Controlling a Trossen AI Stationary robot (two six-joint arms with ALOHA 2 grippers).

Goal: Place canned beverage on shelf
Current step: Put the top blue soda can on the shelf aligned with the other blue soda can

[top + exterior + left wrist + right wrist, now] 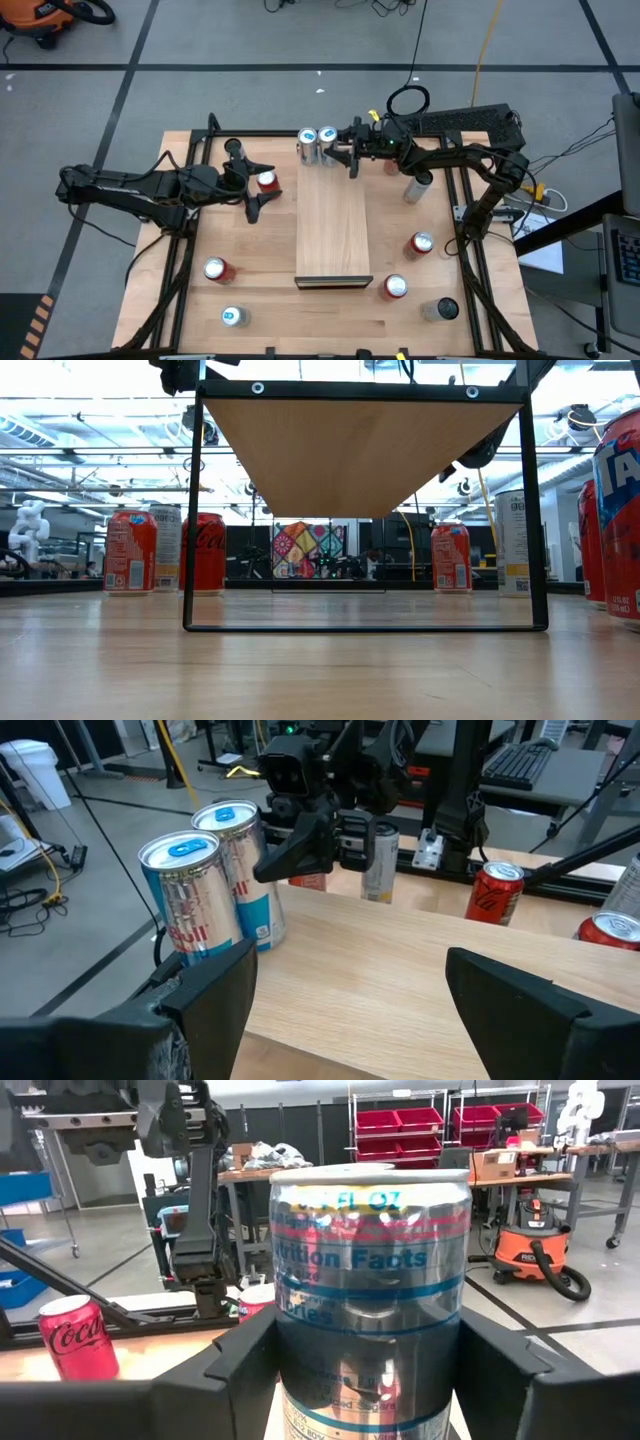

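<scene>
The right pincer brackets the silver can at the shelf's twelve o'clock end, grip unclear; release fully, then retreat toward three o'clock without tipping it. The left pincer waits released

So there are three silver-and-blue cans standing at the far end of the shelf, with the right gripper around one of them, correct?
Not three: the high view shows two silver-and-blue cans at the far end of the shelf. The right gripper does sit with its fingers either side of one of them, as the right wrist view confirms.

I see my right gripper at top centre, fingers parted; my left gripper centre-left, fingers spread wide.
</scene>
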